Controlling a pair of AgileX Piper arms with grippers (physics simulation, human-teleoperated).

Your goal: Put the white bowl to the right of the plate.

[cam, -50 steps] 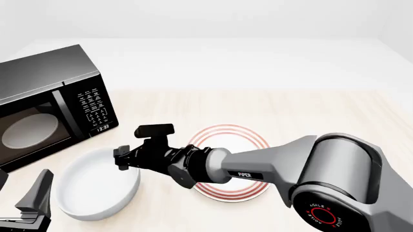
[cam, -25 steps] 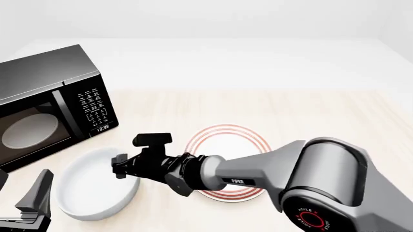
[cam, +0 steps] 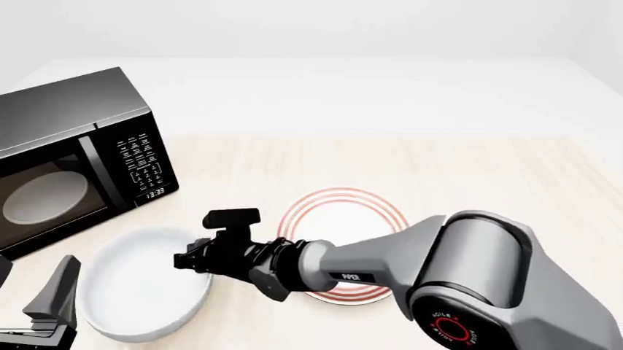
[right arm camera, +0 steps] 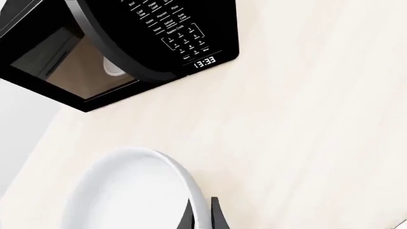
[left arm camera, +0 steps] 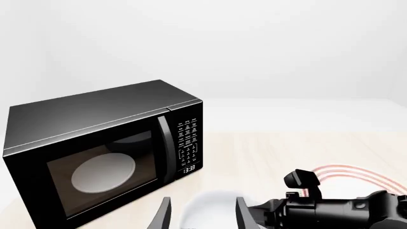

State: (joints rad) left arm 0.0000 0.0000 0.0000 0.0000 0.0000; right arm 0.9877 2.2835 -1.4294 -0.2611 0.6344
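Observation:
The white bowl (cam: 131, 288) sits at the front left of the table, left of the plate (cam: 343, 208) with red rings. My right arm reaches across over the plate. Its gripper (cam: 187, 259) is at the bowl's right rim. In the right wrist view the bowl (right arm camera: 127, 191) has its thick rim pinched between the two dark fingers of that gripper (right arm camera: 202, 217), which is shut on it. My left gripper (left arm camera: 203, 217) stands open at the front left corner, near the bowl's left side and apart from it.
A black microwave (cam: 68, 160) with a pale disc inside stands at the back left, close behind the bowl. Light wooden tabletop (cam: 486, 182) stretches to the right of the plate, up to the right arm's base (cam: 497, 292).
The right gripper has sunk lower onto the bowl's right rim and closed on it. The bowl has shifted slightly toward the front edge. The left arm has not moved.

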